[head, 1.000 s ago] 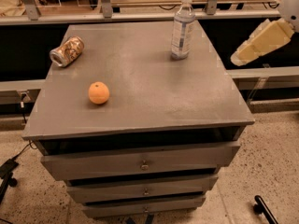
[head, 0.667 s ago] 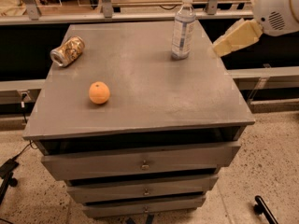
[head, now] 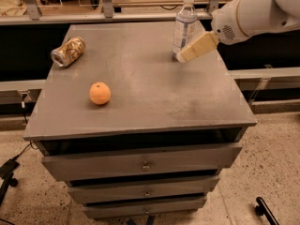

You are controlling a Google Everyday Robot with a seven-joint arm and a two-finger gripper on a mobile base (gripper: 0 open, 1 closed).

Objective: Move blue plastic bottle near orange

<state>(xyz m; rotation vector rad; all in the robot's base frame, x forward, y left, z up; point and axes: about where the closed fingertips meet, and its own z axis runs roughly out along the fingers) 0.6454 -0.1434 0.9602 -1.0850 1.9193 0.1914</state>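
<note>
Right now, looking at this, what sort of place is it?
Probably a lab or workshop test area, not a home: a grey drawer cabinet stands on a speckled floor with a cable. The robot's end effector hangs beside the blue plastic bottle, with an orange and crushed can laid out.

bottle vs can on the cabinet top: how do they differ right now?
The blue plastic bottle stands upright at the far right; the can lies on its side at the far left. The bottle is clear with a white cap; the can is gold-brown and looks dented. The tool is by the bottle's base, well away from the can. Both rest on the grey table, apart from the orange.
</note>
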